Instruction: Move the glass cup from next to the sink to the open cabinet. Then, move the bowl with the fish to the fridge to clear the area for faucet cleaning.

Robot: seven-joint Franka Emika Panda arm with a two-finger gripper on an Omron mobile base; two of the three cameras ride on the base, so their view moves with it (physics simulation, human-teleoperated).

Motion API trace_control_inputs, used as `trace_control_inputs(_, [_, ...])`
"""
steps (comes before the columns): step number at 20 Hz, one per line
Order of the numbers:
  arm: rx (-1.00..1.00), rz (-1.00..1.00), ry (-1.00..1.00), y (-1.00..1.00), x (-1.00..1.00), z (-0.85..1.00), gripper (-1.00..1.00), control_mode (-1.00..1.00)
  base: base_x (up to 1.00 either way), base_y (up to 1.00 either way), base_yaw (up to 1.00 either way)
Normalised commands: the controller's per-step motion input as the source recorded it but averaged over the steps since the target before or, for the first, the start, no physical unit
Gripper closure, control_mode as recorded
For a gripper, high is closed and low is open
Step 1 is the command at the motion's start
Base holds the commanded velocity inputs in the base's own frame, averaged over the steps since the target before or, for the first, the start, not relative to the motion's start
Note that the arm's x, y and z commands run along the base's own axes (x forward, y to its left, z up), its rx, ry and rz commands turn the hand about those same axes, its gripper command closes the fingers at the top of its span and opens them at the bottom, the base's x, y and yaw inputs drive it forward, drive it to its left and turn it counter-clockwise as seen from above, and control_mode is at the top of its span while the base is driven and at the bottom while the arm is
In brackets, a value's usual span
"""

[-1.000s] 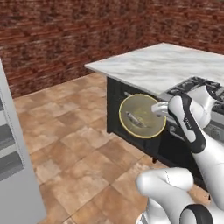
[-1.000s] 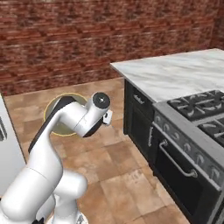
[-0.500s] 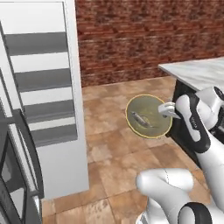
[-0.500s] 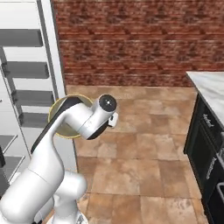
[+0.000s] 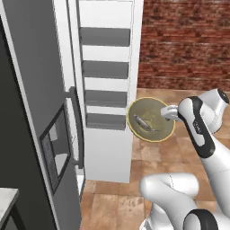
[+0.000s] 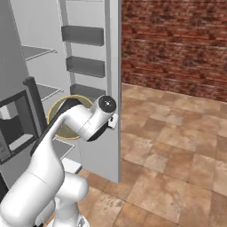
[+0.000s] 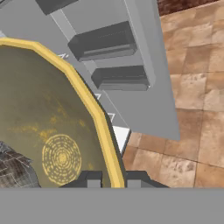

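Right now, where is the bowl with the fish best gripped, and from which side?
By its thin yellow rim: the bowl with the fish is wide and shallow, so the gripper pinches the edge, one finger inside, one outside, from the side away from the fridge.

The white arm rises from the base, bends at the elbow and reaches out level. Its claw (image 7: pixel 113 178) is clamped on the rim of the bowl with the fish (image 5: pixel 150 119), one finger on each side.

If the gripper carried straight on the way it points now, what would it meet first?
Probably the fridge: the gripper, shut on the rim of the bowl with the fish, points toward the open door's grey door shelves. The bowl's far edge would likely arrive first, though depth is unclear.
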Motion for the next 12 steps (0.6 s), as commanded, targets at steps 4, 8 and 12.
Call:
trace_control_inputs(4, [0.0, 0.0, 0.0, 0.0, 0.0, 0.0, 1.0, 1.0, 0.06, -0.28, 0.66])
trace_control_inputs(8, [0.0, 0.0, 0.0, 0.0, 0.0, 0.0, 1.0, 1.0, 0.69, -0.52, 0.45])
trace_control_inputs(12, [0.0, 0.0, 0.0, 0.0, 0.0, 0.0, 1.0, 1.0, 1.0, -0.44, 0.15])
